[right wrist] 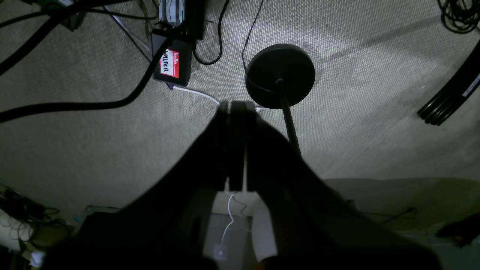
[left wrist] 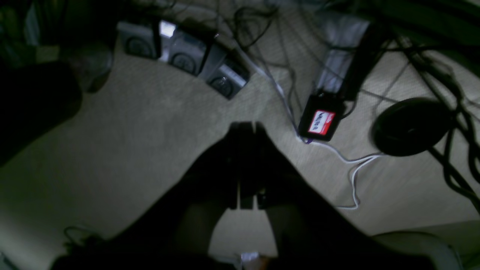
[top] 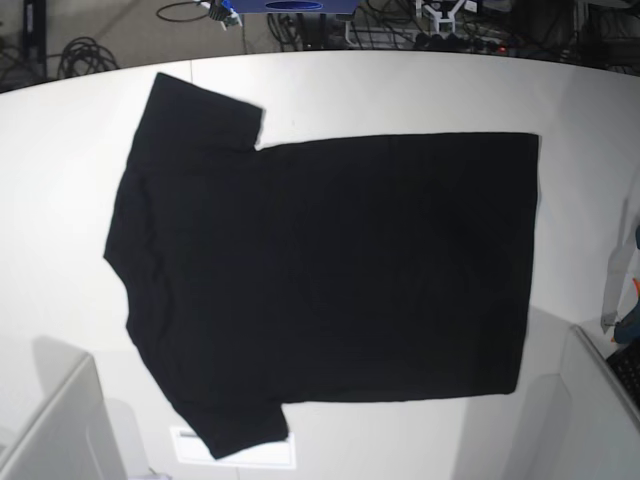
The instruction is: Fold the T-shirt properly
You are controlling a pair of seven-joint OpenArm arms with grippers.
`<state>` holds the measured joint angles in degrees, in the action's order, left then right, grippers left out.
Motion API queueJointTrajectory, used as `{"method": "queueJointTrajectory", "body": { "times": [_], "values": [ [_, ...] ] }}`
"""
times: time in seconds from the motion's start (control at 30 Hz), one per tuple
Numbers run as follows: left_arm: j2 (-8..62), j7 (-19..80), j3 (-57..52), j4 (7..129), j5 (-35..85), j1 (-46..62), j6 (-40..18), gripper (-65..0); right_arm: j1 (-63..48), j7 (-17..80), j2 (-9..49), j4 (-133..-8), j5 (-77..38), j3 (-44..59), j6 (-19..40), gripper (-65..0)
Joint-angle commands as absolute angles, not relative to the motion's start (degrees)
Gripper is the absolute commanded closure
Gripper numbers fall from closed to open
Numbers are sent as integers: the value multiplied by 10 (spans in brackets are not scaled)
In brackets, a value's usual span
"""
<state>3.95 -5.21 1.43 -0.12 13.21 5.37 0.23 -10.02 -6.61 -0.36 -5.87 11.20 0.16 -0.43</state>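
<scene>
T-shirt [top: 330, 270]: I see it spread flat on the white tabletop [top: 400, 90], plain black side up, collar end to the base view's left, hem to its right, both sleeves out. No fold made yet, by my reading.
Left hand [left wrist: 245, 129]: jaws pressed together, nothing between them; it looks down at carpet [left wrist: 131, 123], well away from the cloth.
Right hand [right wrist: 237, 107]: likewise closed and empty, above carpet and a round black stand base [right wrist: 280, 75].
Risk, approach: both hands are out of the base view, so I cannot judge their line to the shirt; a closed hand would push the cloth and bunch it rather than pinch it.
Risk, grasp: black on black hides edges; I might catch one layer only, giving a skewed fold.
Risk, cables: loose leads lie below both wrists; a low swing could snag.
Writing: red-and-white "hello" name sticker on a black box [right wrist: 172, 63], handwritten, reads about "WALTER". No print visible on the shirt.
</scene>
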Motion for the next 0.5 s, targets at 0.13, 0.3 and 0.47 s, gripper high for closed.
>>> {"method": "queueJointTrajectory", "body": {
  "times": [0.13, 0.3, 0.47],
  "values": [
    [54, -59, 15, 0, 133, 42, 6, 0, -102, -66, -13, -58, 113, 1, -4, 0],
    [51, -58, 34, 0, 117, 46, 6, 0, -105, -66, -11, -58, 113, 3, -4, 0],
    [55, -59, 80, 41, 73, 105, 5, 0, -114, -66, -10, -59, 109, 4, -4, 0]
  ]
}}
